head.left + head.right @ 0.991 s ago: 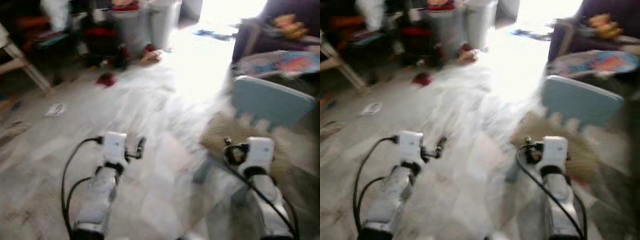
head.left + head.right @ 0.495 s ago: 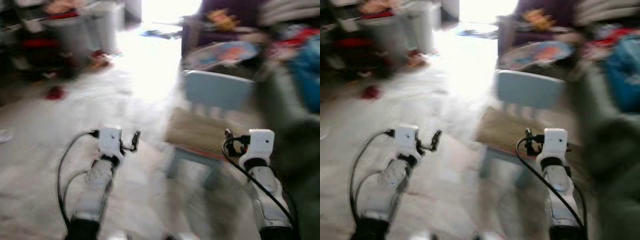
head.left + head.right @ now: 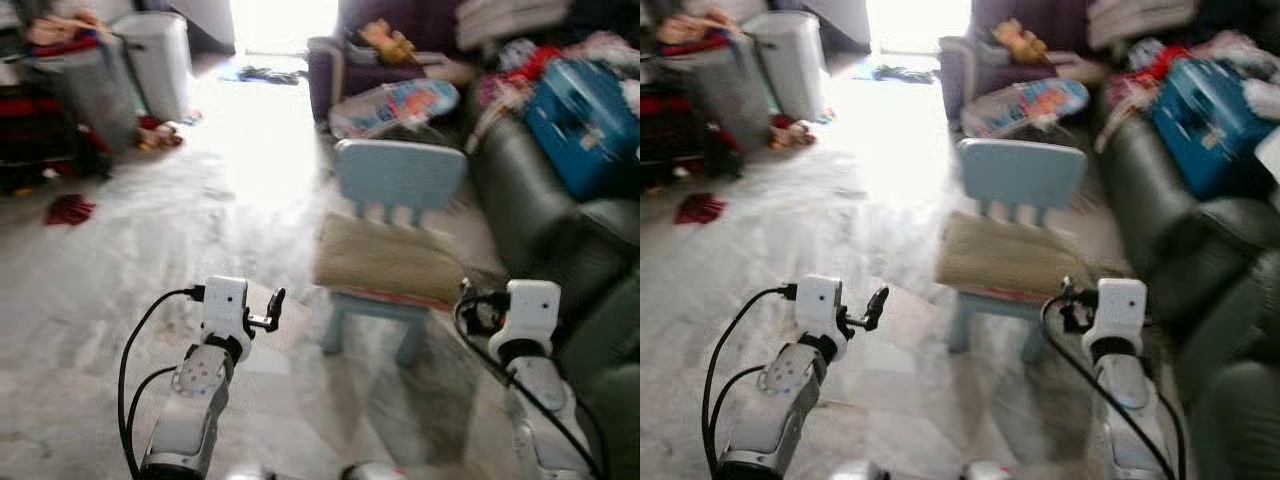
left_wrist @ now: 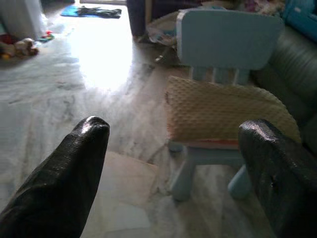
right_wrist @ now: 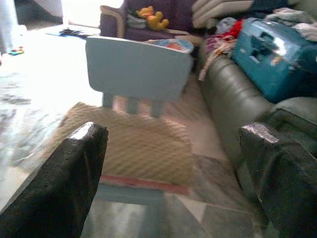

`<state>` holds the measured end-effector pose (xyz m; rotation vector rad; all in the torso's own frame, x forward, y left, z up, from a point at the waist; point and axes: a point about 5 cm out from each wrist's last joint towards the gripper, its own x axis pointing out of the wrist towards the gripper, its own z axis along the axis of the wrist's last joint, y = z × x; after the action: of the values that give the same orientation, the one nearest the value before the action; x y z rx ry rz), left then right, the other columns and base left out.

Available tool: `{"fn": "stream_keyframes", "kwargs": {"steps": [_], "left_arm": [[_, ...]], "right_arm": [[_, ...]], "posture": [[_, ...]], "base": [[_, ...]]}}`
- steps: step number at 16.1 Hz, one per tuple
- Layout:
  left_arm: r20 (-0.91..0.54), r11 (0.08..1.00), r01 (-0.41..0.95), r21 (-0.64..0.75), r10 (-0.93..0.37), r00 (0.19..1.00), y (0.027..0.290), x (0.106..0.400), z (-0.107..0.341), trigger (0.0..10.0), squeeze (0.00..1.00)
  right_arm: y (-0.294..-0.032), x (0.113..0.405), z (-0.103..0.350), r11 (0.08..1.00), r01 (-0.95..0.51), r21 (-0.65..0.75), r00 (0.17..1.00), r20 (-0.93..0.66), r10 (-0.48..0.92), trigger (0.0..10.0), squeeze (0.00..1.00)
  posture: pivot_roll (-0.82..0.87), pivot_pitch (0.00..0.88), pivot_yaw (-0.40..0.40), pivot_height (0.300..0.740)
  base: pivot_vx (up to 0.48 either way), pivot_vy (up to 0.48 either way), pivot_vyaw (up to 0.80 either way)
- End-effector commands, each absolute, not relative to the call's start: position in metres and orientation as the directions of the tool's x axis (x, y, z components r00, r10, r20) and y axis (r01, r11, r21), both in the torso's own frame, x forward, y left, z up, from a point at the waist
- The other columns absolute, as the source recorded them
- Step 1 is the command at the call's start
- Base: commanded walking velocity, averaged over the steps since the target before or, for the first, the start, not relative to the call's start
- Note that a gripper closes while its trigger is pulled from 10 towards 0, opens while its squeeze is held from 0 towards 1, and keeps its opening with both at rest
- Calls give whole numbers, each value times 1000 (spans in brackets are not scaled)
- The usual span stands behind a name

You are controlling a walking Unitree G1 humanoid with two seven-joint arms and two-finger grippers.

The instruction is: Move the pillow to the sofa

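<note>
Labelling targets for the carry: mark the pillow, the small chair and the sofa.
pillow point(image 3: 385, 262), left eye view, middle of top.
small chair point(image 3: 400, 173), left eye view, backrest.
sofa point(image 3: 525, 215), left eye view, dark seat cushion.

Tan textured pillow point(image 3: 388, 262) lies flat on seat of small light-blue chair point(image 3: 398, 175), edge overhanging front, red trim underneath. Dark green leather sofa point(image 3: 545, 215) at 3 o'clock of it, just beside.

no readable text, labels or numbers anywhere
</note>
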<state>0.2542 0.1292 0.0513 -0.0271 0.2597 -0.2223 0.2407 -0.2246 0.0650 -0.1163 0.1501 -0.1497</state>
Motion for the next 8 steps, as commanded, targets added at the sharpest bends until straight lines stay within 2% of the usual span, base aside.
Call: {"fn": "stream_keyframes", "kwargs": {"steps": [1, 3, 6, 8], "left_arm": [[-230, 974, 219, -50, -225, 947, 130, 259, 59, 10000, 0], [-229, 975, 217, -49, -222, 948, 131, 259, 60, 10000, 0], [-203, 976, 214, -50, -219, 954, 130, 257, 63, 10000, 0], [-205, 974, 225, -41, -228, 952, 128, 256, 64, 10000, 0]], "right_arm": [[-222, 242, 68, 983, 126, -132, 981, -132, -143, 10000, 0], [-221, 245, 69, 984, 126, -127, 981, -133, -142, 10000, 0], [-217, 251, 69, 987, 118, -113, 983, -126, -132, 10000, 0], [-214, 251, 66, 988, 113, -107, 983, -134, -127, 10000, 0]], "posture": [[-45, 0, -4, 740], [-40, 0, -4, 740], [-23, 0, -6, 740], [-4, 0, -19, 740]], "base": [[0, 480, 0], [0, 480, -650], [0, 0, -800], [0, 0, 0]]}}
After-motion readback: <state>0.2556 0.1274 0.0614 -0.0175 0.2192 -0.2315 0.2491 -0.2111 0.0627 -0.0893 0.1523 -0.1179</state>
